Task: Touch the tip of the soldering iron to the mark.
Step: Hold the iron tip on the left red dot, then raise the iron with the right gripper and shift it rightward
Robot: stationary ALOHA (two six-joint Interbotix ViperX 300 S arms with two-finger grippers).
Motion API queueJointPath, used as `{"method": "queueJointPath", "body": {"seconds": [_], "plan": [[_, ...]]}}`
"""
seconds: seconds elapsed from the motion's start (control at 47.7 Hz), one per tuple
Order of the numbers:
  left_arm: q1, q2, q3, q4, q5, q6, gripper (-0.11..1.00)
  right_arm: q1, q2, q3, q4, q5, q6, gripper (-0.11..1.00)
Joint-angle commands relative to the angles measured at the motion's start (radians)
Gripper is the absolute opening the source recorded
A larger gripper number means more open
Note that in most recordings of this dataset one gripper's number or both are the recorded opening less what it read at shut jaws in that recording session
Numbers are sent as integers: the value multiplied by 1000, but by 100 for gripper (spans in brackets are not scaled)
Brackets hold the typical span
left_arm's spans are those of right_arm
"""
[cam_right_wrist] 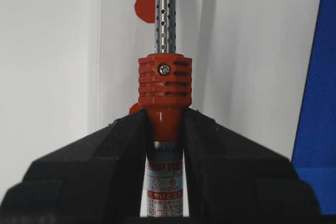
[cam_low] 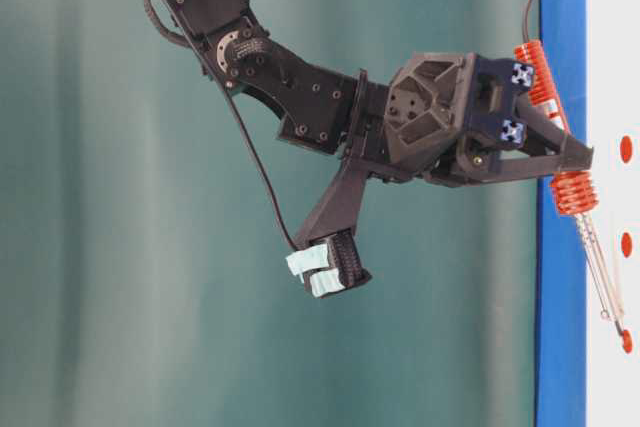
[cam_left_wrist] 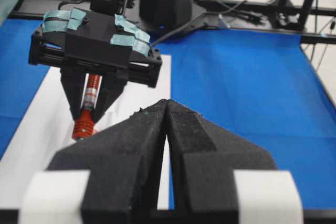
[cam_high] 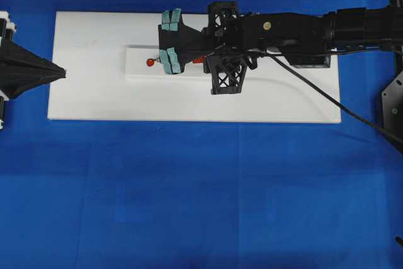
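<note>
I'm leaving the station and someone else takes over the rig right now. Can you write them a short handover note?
Right hand: shut on the soldering iron at its handle, shaft angled down to the white strip.
Left hand: shut, empty, at the left edge of the white board, apart from the strip.
Things: the iron's tip sits at the end dot of the three, the mark. Contact cannot be judged.
Done: iron grasped, tip down at the strip.
Left: lift the tip away from the mark.
</note>
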Motion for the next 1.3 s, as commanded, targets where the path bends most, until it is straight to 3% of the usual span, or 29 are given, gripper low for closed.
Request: {"method": "queueJointPath", "body": {"seconds": [0.0,0.44,0.859,1.278], "plan": [[-2,5,-9,2,-6,-2,0,3,-18,-14,0,-3,-2,6],[-2,3,-9,2,-6,-2,0,2,-89,-38,-6,48,-2,6],[-2,-3,-11,2,-6,-2,0,2,-210,-153,-58,221,-3,6],[-2,-3,-8,2,-3,0,0,2,-225,-133,-58,230,-2,6]]}}
